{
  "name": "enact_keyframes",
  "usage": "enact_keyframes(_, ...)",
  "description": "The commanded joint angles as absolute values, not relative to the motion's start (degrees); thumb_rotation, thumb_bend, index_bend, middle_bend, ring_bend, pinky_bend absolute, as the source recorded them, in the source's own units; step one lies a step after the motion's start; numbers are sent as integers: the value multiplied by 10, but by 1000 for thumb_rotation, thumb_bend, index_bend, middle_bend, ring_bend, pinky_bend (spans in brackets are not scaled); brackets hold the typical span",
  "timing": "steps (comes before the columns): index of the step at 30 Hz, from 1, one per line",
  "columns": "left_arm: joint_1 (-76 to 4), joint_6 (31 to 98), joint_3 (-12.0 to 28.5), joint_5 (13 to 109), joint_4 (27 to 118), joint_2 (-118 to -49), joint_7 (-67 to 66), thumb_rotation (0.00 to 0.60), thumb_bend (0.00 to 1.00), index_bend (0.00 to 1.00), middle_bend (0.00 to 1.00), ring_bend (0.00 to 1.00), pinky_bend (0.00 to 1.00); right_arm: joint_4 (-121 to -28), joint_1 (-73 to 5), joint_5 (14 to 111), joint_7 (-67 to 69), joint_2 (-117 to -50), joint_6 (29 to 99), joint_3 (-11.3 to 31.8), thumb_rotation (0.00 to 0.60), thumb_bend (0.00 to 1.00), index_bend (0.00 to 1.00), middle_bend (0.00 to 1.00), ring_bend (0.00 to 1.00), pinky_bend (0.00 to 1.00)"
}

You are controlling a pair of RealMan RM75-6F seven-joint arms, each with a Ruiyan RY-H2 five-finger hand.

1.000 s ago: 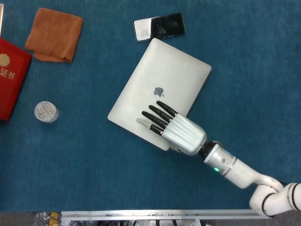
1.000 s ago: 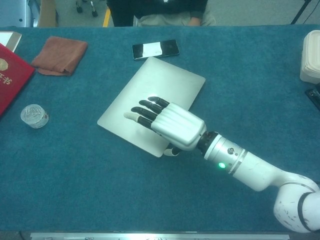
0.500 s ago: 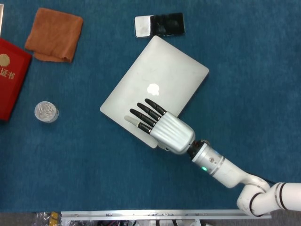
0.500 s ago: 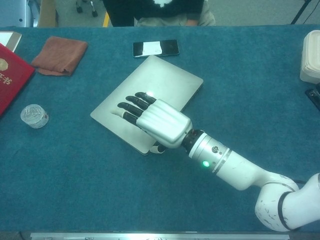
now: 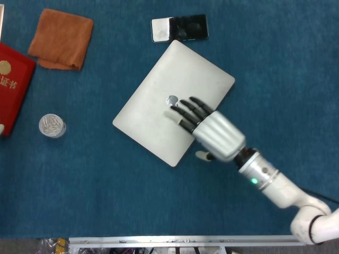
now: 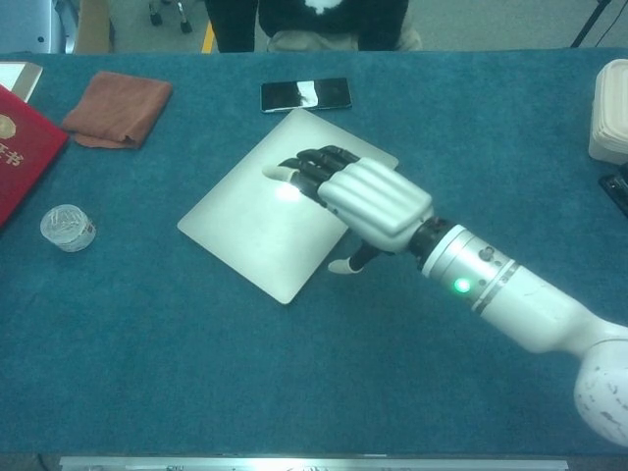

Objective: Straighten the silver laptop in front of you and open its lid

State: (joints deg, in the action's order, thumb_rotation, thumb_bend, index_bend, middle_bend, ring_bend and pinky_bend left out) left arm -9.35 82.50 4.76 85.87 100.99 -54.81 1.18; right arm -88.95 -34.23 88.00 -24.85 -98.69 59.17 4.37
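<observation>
Right hand (image 5: 209, 127) reaches in from the lower right, palm down, fingers (image 6: 316, 164) extended and apart, holding nothing, over the lid. Contact with the lid: none. Thumb hangs off the near-right edge. Silver laptop (image 5: 159, 111) lies closed, skewed diagonally on the blue table (image 5: 106, 196), mostly left of the hand.

The table (image 5: 296, 63) has a matt, slightly fuzzy blue cloth cover, and the laptop (image 5: 159, 106) on it is smooth brushed-looking silver metal with a soft sheen. The robot hand (image 5: 209, 127) is glossy silver-white plastic with black fingers (image 5: 188, 108); the orange cloth (image 5: 61, 38) looks soft and nappy, and the phone (image 5: 179, 28) is glossy glass.
</observation>
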Motion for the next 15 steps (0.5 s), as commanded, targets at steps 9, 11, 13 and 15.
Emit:
enact_keyframes(9, -171, 699, 49, 855, 1062, -542, -3, 600, 138, 132, 30, 0, 2, -976, -298, 862, -236, -864, 652, 45, 600, 62, 0, 93, 0, 84)
enact_keyframes(11, -188, 674, 53, 848, 1066, -547, -9, 600, 138, 134, 30, 0, 2, -984, -289, 860, -233, -844, 663, 43, 600, 66, 0, 93, 0, 84)
enact_keyframes(13, -206, 647, 57, 835, 1070, -554, -12, 600, 138, 139, 30, 0, 2, -992, -280, 857, -225, -825, 674, 42, 600, 68, 0, 93, 0, 84)
enact_keyframes(15, -221, 626, 61, 824, 1071, -562, -14, 586, 138, 148, 30, 0, 2, -997, -272, 858, -219, -810, 685, 41, 600, 68, 0, 93, 0, 84)
